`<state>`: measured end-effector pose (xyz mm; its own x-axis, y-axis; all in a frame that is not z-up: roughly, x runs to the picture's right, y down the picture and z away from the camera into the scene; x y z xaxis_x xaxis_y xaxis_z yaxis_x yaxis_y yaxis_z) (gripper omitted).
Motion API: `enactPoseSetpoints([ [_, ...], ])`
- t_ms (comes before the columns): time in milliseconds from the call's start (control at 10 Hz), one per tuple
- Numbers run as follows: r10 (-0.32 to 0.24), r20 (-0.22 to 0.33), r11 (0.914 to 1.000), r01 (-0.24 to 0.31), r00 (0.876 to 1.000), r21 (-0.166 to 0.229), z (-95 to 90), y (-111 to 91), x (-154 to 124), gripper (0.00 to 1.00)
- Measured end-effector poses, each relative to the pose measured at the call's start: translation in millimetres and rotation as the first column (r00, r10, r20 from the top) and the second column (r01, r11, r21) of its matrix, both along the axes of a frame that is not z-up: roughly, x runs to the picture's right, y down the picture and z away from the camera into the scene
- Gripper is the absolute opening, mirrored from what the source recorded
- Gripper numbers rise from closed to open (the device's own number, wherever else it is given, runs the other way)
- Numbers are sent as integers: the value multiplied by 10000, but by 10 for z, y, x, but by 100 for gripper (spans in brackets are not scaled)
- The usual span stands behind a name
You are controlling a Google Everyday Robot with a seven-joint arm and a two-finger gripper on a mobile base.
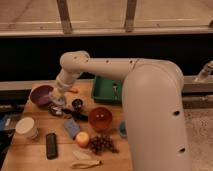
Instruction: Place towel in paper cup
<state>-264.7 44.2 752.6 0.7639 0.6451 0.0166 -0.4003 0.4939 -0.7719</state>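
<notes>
Beside the purple bowl [40, 94], the gripper [58, 97] has its fingers closed on the towel [59, 103] — a small pale cloth. The paper cup [26, 127] stands apart, nearer the table's [30, 160] front edge — the green bin [106, 90] holds something small.

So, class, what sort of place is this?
Probably a lab or office test setup: a wooden table crowded with a paper cup, red bowl and grapes, under big windows. The end effector hangs beside the purple bowl.
</notes>
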Motion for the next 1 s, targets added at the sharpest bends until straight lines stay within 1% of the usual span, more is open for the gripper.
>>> enactPoseSetpoints([
  [100, -245, 128, 9994, 242, 9996, 228, -75, 87, -144, 0],
  [200, -570, 271, 9970, 555, 9980, 533, -157, 185, -296, 0],
  [300, -907, 436, 9926, 867, 9949, 850, -233, 252, -436, 0],
  [500, -1389, 774, 9838, 1287, 9873, 1246, -330, 308, -628, 0],
  [600, -1650, 919, 9789, 1517, 9820, 1367, -356, 329, -697, 0],
  [800, -2123, 1240, 9695, 1930, 9693, 1511, -439, 420, -941, 0],
  [1000, -2336, 1530, 9667, 2125, 9602, 1423, -454, 449, -1000, 0],
])
